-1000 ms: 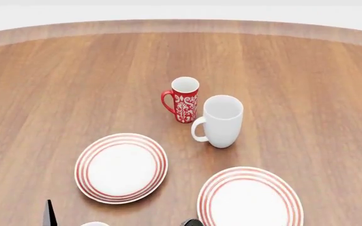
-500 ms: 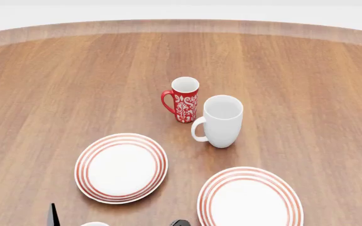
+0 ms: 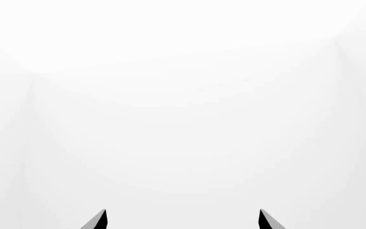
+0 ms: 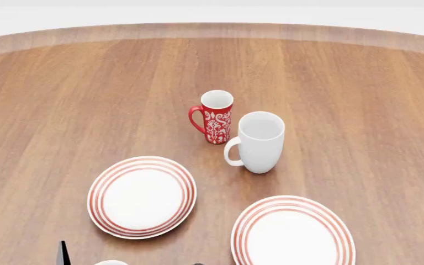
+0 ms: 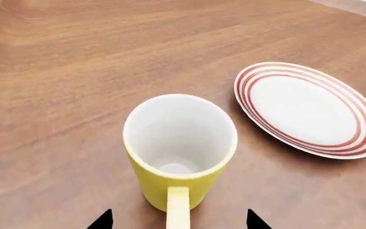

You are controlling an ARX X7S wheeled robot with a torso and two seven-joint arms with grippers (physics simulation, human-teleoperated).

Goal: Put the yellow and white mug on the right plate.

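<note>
The yellow and white mug (image 5: 177, 157) stands upright on the wood table in the right wrist view, with its handle (image 5: 177, 210) pointing back at the camera. My right gripper (image 5: 177, 220) is open; its two dark fingertips (image 5: 103, 220) flank the handle without touching it. In the head view only a sliver of white rim (image 4: 111, 263) shows at the bottom edge. The right plate (image 4: 293, 232), white with red rings, lies at the front right with nothing on it. My left gripper (image 3: 183, 220) is open and empty, facing blank white; one fingertip (image 4: 63, 253) shows in the head view.
A second ringed plate (image 4: 142, 196) lies front left. A ringed plate (image 5: 307, 109) also lies beside the yellow mug in the right wrist view. A red floral mug (image 4: 216, 116) and a plain white mug (image 4: 260, 141) stand close together mid-table. The table's far edge (image 4: 212, 30) curves across the back.
The dark tip of my right gripper at the head view's bottom edge has slid left and almost out of view. The left fingertip has shifted slightly. Mugs and plates have not moved.
</note>
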